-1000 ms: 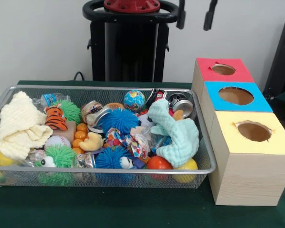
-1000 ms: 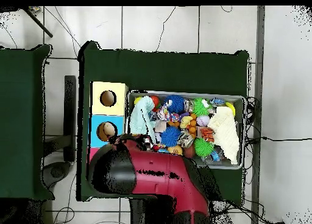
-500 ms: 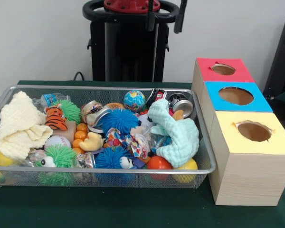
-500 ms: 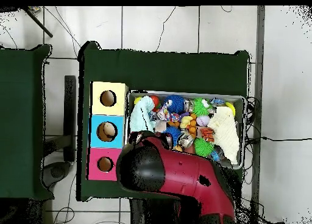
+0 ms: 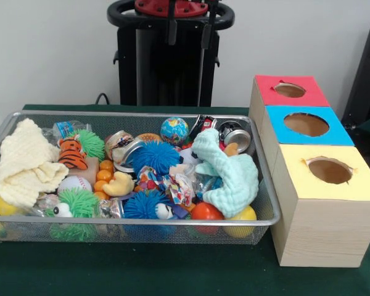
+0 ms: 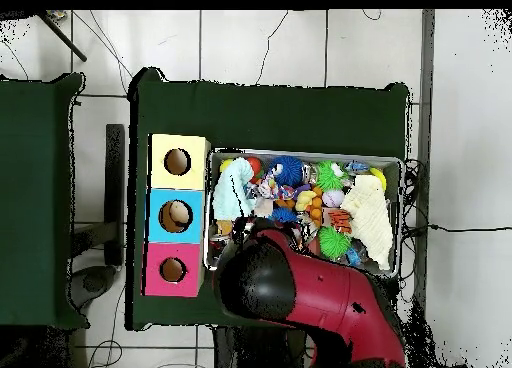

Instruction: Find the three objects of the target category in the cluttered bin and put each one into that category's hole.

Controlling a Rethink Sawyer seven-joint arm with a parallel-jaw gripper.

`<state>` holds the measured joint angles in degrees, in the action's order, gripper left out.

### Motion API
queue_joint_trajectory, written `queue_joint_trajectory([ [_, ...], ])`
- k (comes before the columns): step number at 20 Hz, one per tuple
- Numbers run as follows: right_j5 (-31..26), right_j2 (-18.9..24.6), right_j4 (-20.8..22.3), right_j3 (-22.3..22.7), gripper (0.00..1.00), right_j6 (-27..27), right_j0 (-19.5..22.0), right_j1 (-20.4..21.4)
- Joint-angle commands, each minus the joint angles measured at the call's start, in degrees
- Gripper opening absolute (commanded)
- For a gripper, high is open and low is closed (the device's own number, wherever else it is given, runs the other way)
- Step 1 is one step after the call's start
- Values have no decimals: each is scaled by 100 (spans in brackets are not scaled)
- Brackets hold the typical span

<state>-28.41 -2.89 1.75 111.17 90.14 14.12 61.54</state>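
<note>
The wire-mesh bin [image 5: 135,220] holds a heap of toys. The mint-green knitted cloth [image 5: 229,171] lies at its right end, draped over other toys. The pale-yellow knitted cloth [image 5: 24,163] lies at the left end. The small white printed cloth [image 5: 174,185] is in the middle front. The blue-topped box's hole [image 5: 306,124] is right of the bin. My gripper [image 5: 188,31] hangs high in front of the pedestal, open and empty, above the bin's far rim. In the overhead view my arm [image 6: 300,289] covers the bin's [image 6: 401,214] near edge and hides the gripper; the mint cloth [image 6: 230,192], the yellow cloth [image 6: 370,219] and the blue box's hole [image 6: 175,216] show.
A red-topped box [image 5: 290,90] and a yellow-topped box [image 5: 328,171] flank the blue one. Spiky blue balls [image 5: 154,155], spiky green balls [image 5: 80,203], a tiger toy [image 5: 71,154], a rubber duck [image 5: 118,184], a globe ball [image 5: 174,130] and tins [image 5: 237,137] crowd the bin.
My gripper has moved left along the top of the front view, from above the boxes' side to over the bin's middle. In the overhead view the arm has swung right over the bin's near edge.
</note>
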Motion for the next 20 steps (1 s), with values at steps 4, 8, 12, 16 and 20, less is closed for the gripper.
queue_joint_trajectory([
  [4,544,436,442,728,100,111,391,-269],
  [8,943,535,519,905,100,110,599,-408],
  [12,1326,590,639,1020,100,244,709,-592],
  [16,1640,585,747,1058,100,431,707,-747],
  [20,2005,594,850,1077,100,587,695,-894],
])
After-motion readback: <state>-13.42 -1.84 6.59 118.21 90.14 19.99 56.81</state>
